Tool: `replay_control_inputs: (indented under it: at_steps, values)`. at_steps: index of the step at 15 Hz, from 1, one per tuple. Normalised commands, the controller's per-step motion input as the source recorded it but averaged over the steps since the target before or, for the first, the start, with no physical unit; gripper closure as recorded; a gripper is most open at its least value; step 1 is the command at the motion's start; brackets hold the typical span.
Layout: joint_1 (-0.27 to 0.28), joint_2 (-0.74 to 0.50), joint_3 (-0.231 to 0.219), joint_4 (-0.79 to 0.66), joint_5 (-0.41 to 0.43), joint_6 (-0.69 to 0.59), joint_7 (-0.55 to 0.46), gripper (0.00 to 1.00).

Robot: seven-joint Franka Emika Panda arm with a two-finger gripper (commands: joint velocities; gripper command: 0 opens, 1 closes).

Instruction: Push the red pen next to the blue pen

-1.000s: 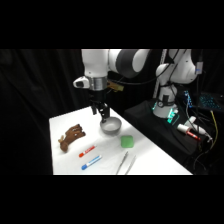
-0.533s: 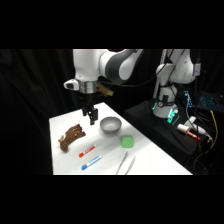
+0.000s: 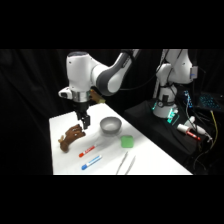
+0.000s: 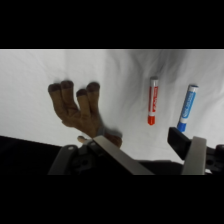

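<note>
The white arm's two-finger claw [image 3: 83, 122] is hanging with fingers spread open over the brown hand-shaped toy [image 3: 70, 137]. The slim red pen [image 3: 87, 150] is lying mid-worktop, just beside the blue-and-white pen [image 3: 91, 162] nearer the front edge, not touching.

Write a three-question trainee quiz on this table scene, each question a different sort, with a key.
1. True or false: the red pen touches the blue pen.
2. In the side view, the gripper hangs above which thing? A) the green block B) the brown toy C) the tweezers
3. Fill in: the grey ___ stands between the brown toy and the green block.

Key: 1 false, the pens lie side by side with a gap; 2 B; 3 bowl.
</note>
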Motion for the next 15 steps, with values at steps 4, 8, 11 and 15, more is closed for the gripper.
replay_control_inputs:
  at_steps: [4, 8, 11, 15]
  values:
    - [-0.081, 0.38, 0.013, 0.39, 0.013, 0.07, -0.07, 0.00]
    - [-0.093, 0.33, 0.028, 0.37, 0.052, 0.03, -0.12, 0.00]
    - [-0.080, 0.28, 0.056, 0.30, 0.081, 0.03, -0.14, 0.00]
    - [-0.075, 0.25, 0.078, 0.25, 0.099, 0.03, -0.15, 0.00]
